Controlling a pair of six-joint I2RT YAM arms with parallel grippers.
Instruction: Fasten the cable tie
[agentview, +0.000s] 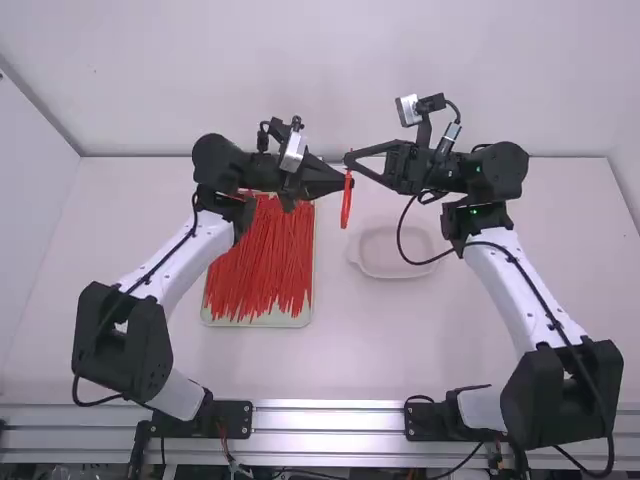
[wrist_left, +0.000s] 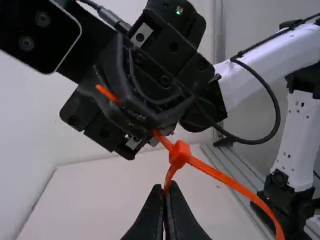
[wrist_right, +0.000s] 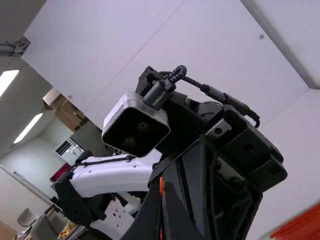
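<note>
An orange-red cable tie hangs in mid-air between both arms, above the table's middle. My left gripper comes in from the left and is shut on the tie's strap. In the left wrist view its fingertips pinch the strap just below the tie's head. My right gripper comes in from the right, shut on the tie's other end; a short orange piece sticks out behind its black fingers. In the right wrist view its tips close on a sliver of orange.
A flat tray with a pile of red cable ties lies under the left arm. A white dish sits on the table to the right of it, below the grippers.
</note>
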